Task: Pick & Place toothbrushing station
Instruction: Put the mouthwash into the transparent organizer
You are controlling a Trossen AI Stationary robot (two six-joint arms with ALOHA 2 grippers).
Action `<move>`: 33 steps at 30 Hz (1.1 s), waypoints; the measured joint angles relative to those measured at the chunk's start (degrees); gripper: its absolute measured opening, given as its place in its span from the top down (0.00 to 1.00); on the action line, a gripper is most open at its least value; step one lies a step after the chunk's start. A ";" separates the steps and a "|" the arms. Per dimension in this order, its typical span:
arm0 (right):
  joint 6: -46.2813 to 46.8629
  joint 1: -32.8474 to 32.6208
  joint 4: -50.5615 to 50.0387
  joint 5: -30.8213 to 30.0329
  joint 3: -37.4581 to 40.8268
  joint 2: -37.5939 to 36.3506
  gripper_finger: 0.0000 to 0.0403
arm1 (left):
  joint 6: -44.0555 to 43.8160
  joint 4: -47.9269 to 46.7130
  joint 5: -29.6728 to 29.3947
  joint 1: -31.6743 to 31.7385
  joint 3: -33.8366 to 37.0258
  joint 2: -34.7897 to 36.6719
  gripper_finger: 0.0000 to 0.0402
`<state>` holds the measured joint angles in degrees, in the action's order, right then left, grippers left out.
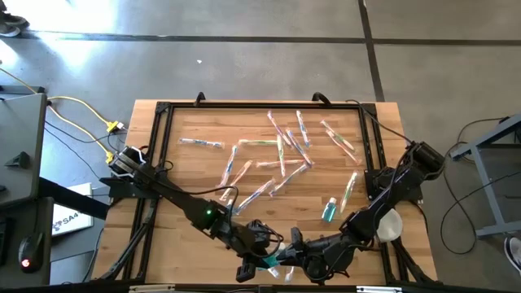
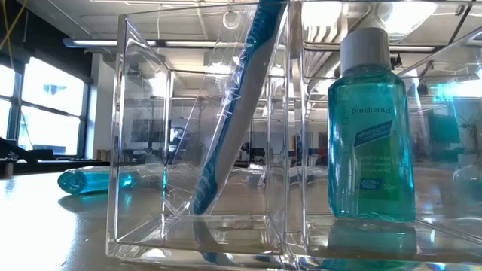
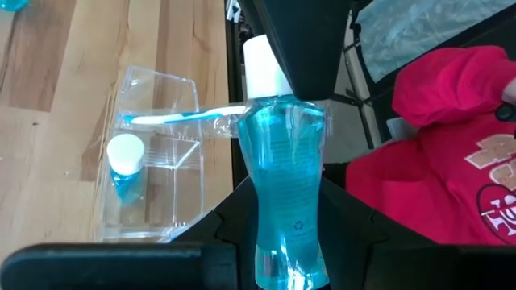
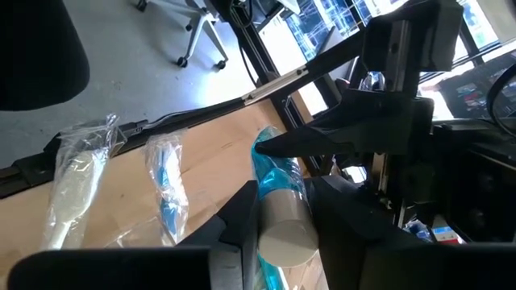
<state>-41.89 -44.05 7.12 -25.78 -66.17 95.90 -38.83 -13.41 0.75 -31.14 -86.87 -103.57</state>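
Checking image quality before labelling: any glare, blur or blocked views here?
High view: sunlit floor band at top is bright; wrapped toothbrushes glint. Low view: clear organizer fills the frame, its walls reflecting ceiling lights; the mouthwash bottle inside is sharp, the room behind is soft. Left wrist view: held mouthwash bottle blocks the centre. Right wrist view: bottle cap is close and blurred.

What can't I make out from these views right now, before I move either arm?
- High view: the clear organizer; both arms crowd over the table's near edge.
- High view: the mouthwash bottle between the left hand and right hand; the arms hide all but a teal glimpse.
- Left wrist view: the bottle's base; the hand's body covers it.
- Low view: the toothbrush head; cut off by the top edge.
- High view: labels on the wrapped toothbrushes; too small.
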 joint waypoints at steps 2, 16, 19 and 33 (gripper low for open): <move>0.02 0.00 -0.03 0.02 0.00 0.00 0.79 | 0.02 -0.04 -0.04 0.00 0.00 0.00 0.76; 0.46 -0.63 -1.33 -0.89 0.21 0.22 0.79 | -0.37 -0.15 -2.94 -0.05 -0.13 0.20 0.36; -0.14 -1.48 -1.26 -3.53 0.19 0.20 0.79 | -0.33 -0.02 -2.80 -0.94 -0.13 0.78 0.32; 12.78 -5.29 -25.95 -7.43 -13.57 -0.76 0.79 | -0.40 -5.51 -12.71 -7.34 -0.11 6.53 0.31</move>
<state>-29.11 -49.34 -18.83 -33.21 -79.74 95.14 -39.23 -18.92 -11.96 -38.47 -86.98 -97.04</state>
